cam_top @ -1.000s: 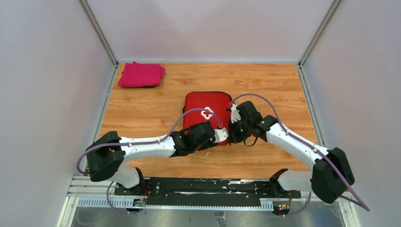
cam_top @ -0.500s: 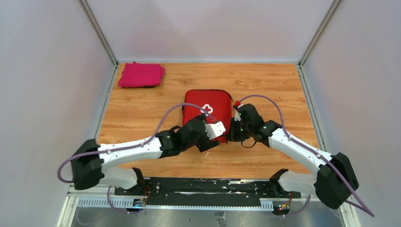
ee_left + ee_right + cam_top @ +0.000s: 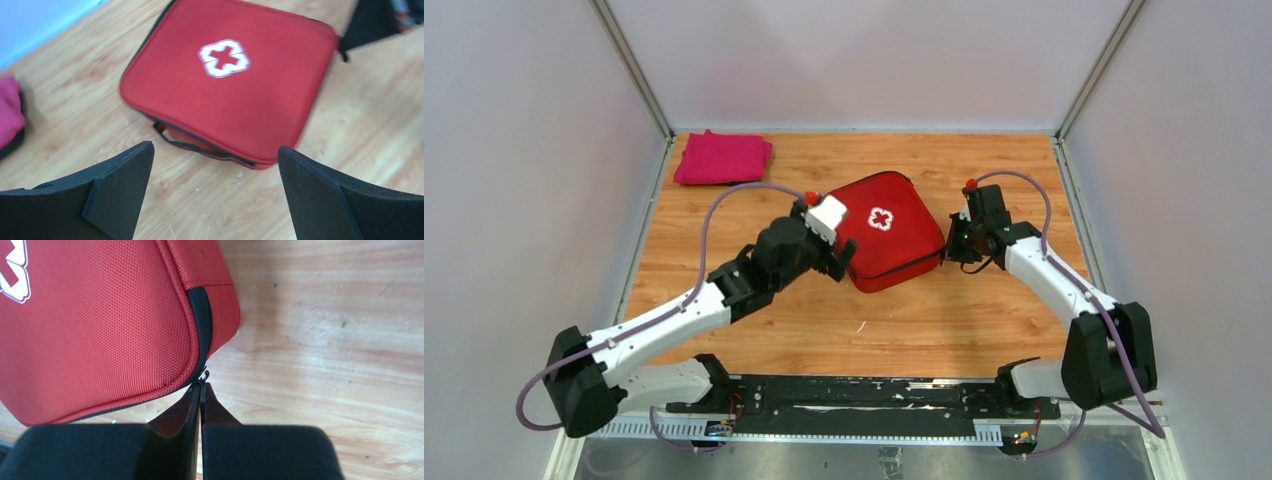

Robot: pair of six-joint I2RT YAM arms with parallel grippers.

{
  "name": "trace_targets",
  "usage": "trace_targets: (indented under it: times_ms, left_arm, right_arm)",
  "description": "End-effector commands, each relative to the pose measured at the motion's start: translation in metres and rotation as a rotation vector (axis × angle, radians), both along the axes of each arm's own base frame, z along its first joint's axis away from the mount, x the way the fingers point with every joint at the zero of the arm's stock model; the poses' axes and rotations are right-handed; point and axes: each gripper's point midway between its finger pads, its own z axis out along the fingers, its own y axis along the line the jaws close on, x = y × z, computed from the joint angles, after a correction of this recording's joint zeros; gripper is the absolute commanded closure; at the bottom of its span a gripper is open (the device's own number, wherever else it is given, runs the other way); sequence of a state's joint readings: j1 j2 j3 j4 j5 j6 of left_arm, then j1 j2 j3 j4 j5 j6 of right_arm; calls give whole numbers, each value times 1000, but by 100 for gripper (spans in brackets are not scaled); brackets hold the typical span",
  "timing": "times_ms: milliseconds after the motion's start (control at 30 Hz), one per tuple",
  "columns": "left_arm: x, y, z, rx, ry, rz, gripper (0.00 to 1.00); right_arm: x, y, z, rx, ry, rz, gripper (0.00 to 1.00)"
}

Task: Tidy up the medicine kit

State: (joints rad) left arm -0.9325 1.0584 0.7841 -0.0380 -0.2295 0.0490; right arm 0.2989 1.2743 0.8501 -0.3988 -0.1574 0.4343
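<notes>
kit (image 3: 886, 230) zip gripped
pull (image 3: 204, 375) pinched between closed right fingers (image 3: 192, 405), likely for unzipping; left fingers (image 3: 120, 175) spread wide open, kit ahead.

Both arms, the left arm (image 3: 664, 325) and the right arm (image 3: 1054, 285), have white link shells between chunky black joint housings. A lilac cable (image 3: 724, 195) loops along each, ending near a small red cap (image 3: 810, 197) at the wrist. The left wrist carries a white block (image 3: 828, 213). The left jaws are plain matte-black wedges; the right jaws are black, tapering to thin tips. A black base rail (image 3: 854, 395) lies at 6 o'clock.
</notes>
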Motion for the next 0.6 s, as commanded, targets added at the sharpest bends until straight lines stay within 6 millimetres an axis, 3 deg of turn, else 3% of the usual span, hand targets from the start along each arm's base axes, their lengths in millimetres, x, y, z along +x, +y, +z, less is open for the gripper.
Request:
trace_targets:
  times_ms: [0, 333, 567]
  left_arm:
    - [49, 22, 9, -177, 173, 200, 0]
    - [121, 31, -26, -361, 441, 347, 0]
    - [170, 28, -68, -260, 567, 323, 2]
  right_arm:
    - [23, -4, 15, -28, -18, 64, 100]
    - [11, 6, 4, 0, 40, 158, 100]
    - [7, 9, 2, 9, 62, 189, 100]
